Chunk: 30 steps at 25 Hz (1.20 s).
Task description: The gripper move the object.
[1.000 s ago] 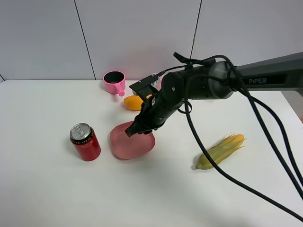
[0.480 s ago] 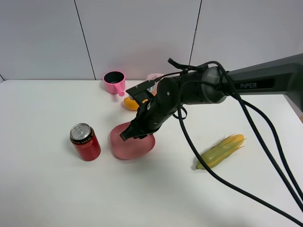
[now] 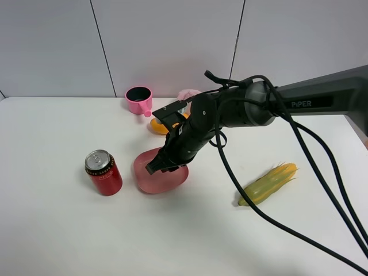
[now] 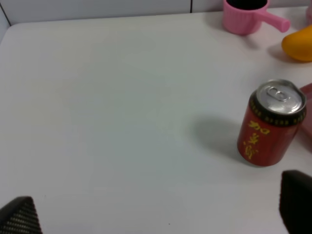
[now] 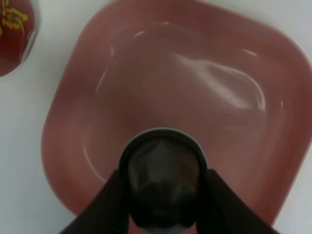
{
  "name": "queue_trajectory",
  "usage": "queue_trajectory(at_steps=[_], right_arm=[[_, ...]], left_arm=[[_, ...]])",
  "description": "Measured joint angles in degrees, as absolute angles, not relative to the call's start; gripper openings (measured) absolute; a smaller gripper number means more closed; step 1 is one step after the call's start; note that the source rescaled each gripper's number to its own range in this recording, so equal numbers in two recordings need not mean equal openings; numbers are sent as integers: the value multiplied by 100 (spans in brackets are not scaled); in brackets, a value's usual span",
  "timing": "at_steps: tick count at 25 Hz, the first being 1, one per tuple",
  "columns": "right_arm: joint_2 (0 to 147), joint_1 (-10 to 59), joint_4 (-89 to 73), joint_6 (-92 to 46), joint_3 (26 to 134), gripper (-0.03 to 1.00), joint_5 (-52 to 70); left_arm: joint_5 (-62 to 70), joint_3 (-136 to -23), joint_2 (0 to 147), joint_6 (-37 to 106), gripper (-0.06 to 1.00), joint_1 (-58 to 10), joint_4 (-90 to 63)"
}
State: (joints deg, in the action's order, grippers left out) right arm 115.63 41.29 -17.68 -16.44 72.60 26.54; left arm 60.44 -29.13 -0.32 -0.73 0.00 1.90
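Note:
My right gripper (image 3: 160,165) reaches in from the right and hangs just over the red-pink square bowl (image 3: 148,180). In the right wrist view its black fingers (image 5: 109,202) are shut on the object (image 5: 163,175), a small dark grey-brown knob with a pale rim, held over the bowl (image 5: 66,117) near one side. In the exterior high view the object is hidden by the gripper. My left gripper (image 4: 157,210) shows only as two black fingertips far apart, open and empty over bare table near the can.
A red can (image 3: 103,172) stands left of the bowl, also in the left wrist view (image 4: 271,124). A pink cup (image 3: 139,99), an orange mango (image 3: 158,127) and a partly hidden pink item (image 3: 188,94) lie behind. A corn cob (image 3: 269,183) lies at the right.
My right gripper has moved a little left and down over the bowl with the object still in it. The other things have not moved.

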Motion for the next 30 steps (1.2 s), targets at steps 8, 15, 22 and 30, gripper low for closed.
queue_trajectory(at_steps=[8,15,22,30], right_arm=[[11563,4134,-1768,-1676,7260,29,2441],[11563,4140,-1768,-1682,7260,75,2292],[11345,4140,-1768,-1682,7260,77,2357],[10361,4151,-1701,-1682,7260,94,2399]], left_arm=[[6044,-2913,-32,-73,100,0,190],[6044,-2913,-32,-73,100,0,190],[6044,-2913,-32,-73,100,0,190],[6044,-2913,-32,-73,100,0,190]])
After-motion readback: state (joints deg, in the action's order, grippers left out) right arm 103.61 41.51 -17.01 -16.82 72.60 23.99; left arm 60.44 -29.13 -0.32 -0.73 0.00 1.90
